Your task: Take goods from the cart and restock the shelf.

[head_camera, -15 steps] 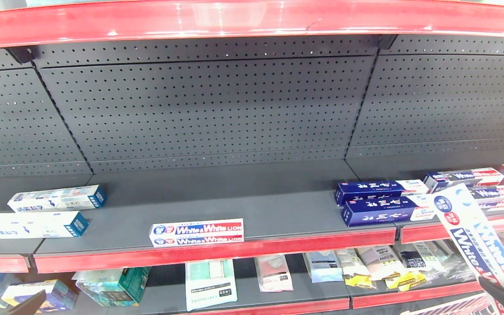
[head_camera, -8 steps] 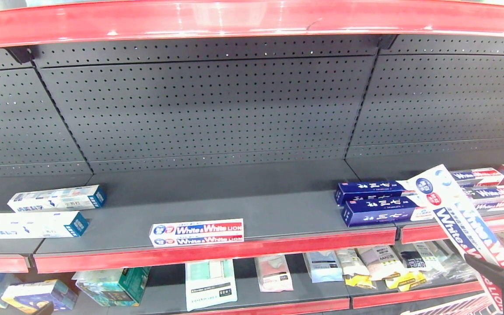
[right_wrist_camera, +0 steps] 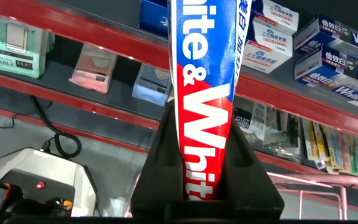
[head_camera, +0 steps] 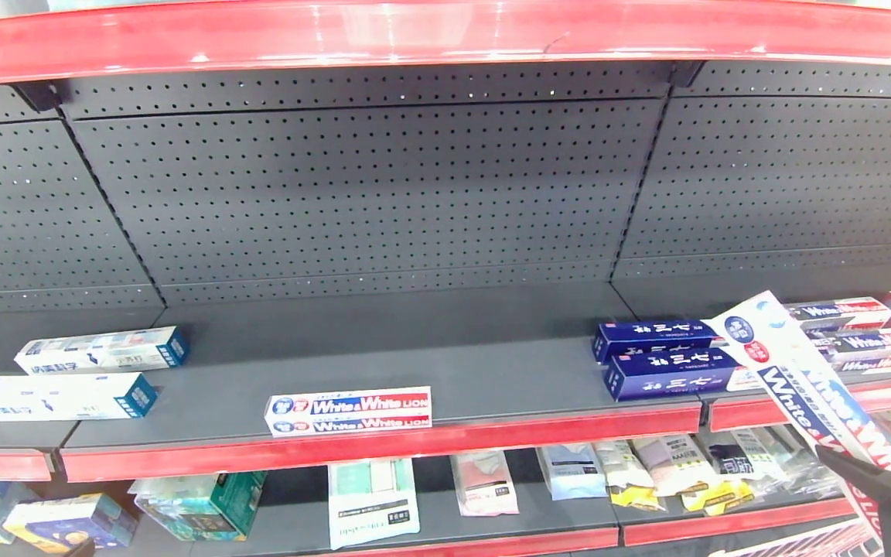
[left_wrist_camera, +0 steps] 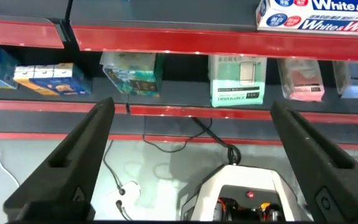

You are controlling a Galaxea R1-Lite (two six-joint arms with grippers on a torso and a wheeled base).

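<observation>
right gripper (right_wrist_camera: 204,124) clamping toothpaste box (right_wrist_camera: 205,50), left gripper (left_wrist_camera: 191,107) — spread wide

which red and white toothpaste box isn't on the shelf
The tilted box clamped in the right end effector; the others lie flat on the shelf.

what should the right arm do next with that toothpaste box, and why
Probably swing it left and level it over the bare shelf. The right claw grips the toothpaste box tilted, with its top end overlapping the blue boxes. The matching box lies flat with free space beside it.
</observation>
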